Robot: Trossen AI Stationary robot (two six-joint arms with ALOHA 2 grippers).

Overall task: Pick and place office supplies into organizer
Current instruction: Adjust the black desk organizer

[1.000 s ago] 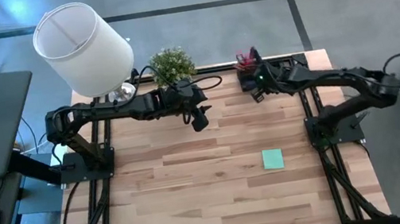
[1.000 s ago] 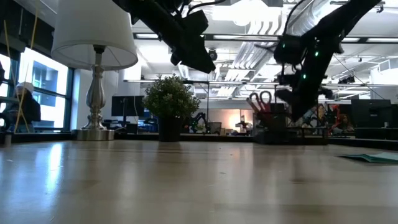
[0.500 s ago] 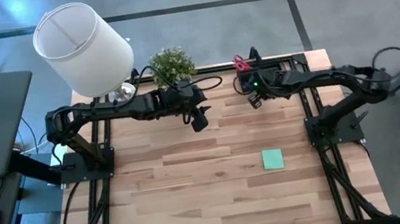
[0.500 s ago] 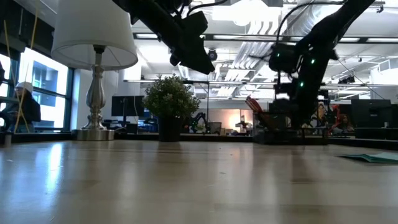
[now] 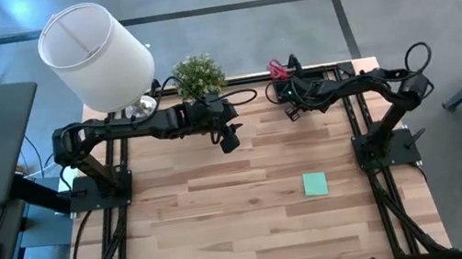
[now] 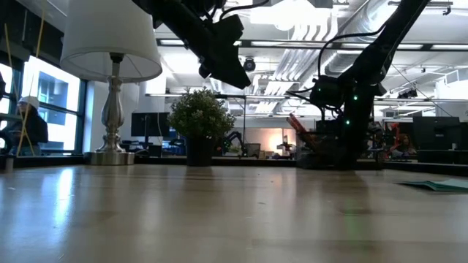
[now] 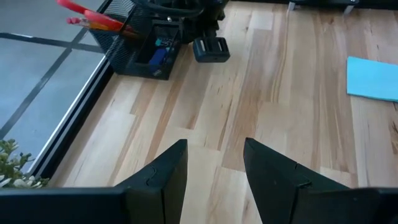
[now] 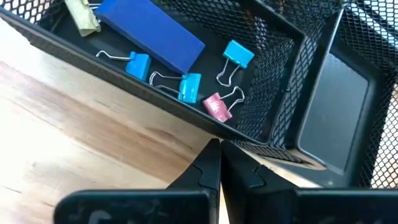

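— Where are our hands sitting?
— Our right hand (image 8: 219, 163), fingers pressed together, is down low beside the mesh organizer (image 8: 292, 81) at the counter's (image 5: 224, 205) far edge; our left hand (image 7: 214, 163) is hanging spread, empty

— And the sticky-note pad (image 5: 315, 184)?
— Lying on the counter, well apart

1. The middle and near part of the bench (image 5: 226, 214) is bare wood; only the green pad (image 5: 315, 184) lies there.
2. The far edge is crowded: lamp (image 5: 97, 58), plant (image 5: 198, 76), organizer (image 5: 284, 84).
3. The right hand (image 5: 292, 113) sits just before the organizer.
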